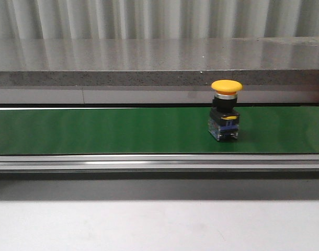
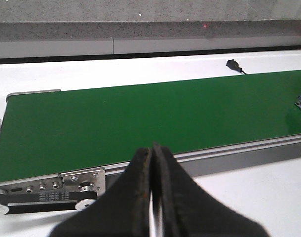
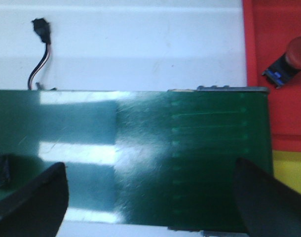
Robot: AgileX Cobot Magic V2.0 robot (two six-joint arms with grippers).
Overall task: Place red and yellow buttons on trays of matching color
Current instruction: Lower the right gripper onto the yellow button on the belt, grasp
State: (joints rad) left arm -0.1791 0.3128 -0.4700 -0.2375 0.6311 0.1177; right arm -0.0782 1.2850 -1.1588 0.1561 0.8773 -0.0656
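A yellow button (image 1: 226, 110) stands upright on the green conveyor belt (image 1: 97, 130), right of center in the front view, its mushroom cap on top and its black and clear base resting on the belt. In the left wrist view the left end effector (image 2: 152, 197) sits at the bottom center with its fingers pressed together, holding nothing, above the belt's near rail. In the right wrist view the right end effector (image 3: 150, 197) is spread wide, its two dark fingers (image 3: 29, 202) at the lower corners over the belt. At the upper right of that view a red button (image 3: 288, 61) lies on the red tray (image 3: 269, 74), and the yellow tray (image 3: 291, 173) shows just below it, beside the belt's end
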